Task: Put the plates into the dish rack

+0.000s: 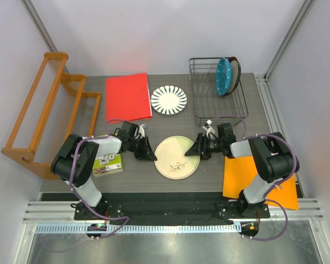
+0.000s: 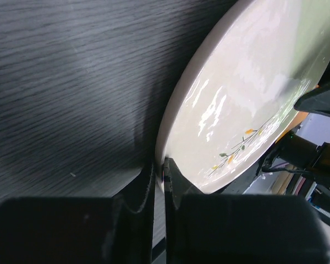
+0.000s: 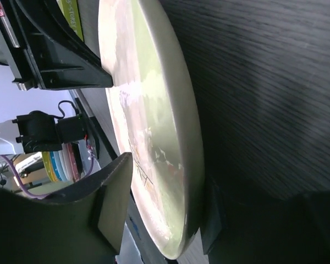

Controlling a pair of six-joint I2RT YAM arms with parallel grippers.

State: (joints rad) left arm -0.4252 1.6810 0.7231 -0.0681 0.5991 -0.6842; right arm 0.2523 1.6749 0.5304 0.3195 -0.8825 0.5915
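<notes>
Starting at the left gripper: its two black fingers are drawn together with only a slit between them. The tips sit against the left rim of the cream plate, and whether the rim is pinched cannot be told. The right gripper stands part open astride the opposite rim, with one grey pad over the upper face and one dark finger under the edge. Contact at the upper pad cannot be confirmed.

The cream plate is round, glazed and glossy, with a thick rolled rim and a thin twig motif with small orange and green marks. It lies at the centre of the dark wood-grain table, outside the dish rack.

The dish rack is a rectangular basket of thin black wire at the far right. A blue dotted plate and a dark-red-rimmed plate stand on edge in it, side by side. A white plate with black petals lies flat just left of the rack.

A green printed card lies under the left arm; its lettering is too small to read. Around these lie a red sheet, an orange sheet and a slatted wooden rack.
</notes>
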